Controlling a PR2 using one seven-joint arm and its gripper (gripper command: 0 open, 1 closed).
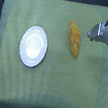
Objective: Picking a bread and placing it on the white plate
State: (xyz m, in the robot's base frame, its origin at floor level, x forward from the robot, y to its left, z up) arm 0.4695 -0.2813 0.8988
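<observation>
Counter (47, 97) with green cloth carries all. Plate (33, 46) lies at the exterior view's left, bare. Bread (74, 39) lies apart to its right, untouched. Hand (94, 33) hovers beside it, holding nothing; its opening I cannot tell. Reaching step; next it must descend over bread.

Golden-orange bread (74, 39) flat, lengthwise, apart from the round white plate (33, 46) toward the exterior view's left.
</observation>
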